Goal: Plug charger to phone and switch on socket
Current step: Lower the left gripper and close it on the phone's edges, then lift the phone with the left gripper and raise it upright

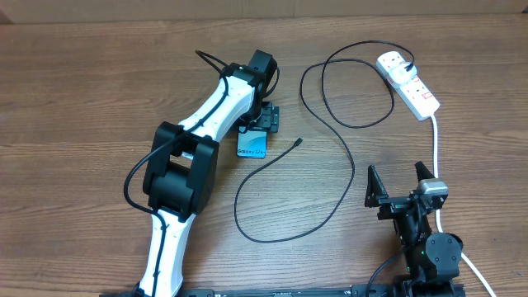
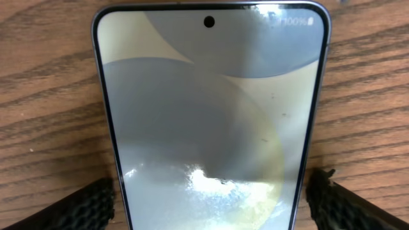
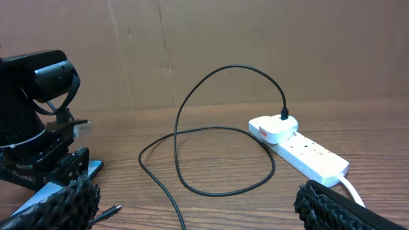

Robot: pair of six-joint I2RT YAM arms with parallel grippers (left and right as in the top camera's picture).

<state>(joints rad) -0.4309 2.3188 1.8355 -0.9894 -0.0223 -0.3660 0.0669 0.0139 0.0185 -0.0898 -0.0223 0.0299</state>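
**Left gripper straddles the phone; charger lies loose beside it**

The phone [image 2: 211,115] lies flat on the surface [image 2: 45,96], screen up, directly under your left gripper [image 2: 211,207]. Its jaws stand spread to either side of the phone's middle, the pads [image 2: 86,204] just beside its edges and a sliver of wood showing on the right side, so nothing is clamped. The charger [image 3: 236,67] loops over the surface, its connector [image 1: 299,142] lying free just to that gripper's right, apart from the phone. Its other end sits in the socket [image 1: 410,82], well ahead of your right gripper [image 1: 400,186]. That gripper is wide open and empty, near the front edge.
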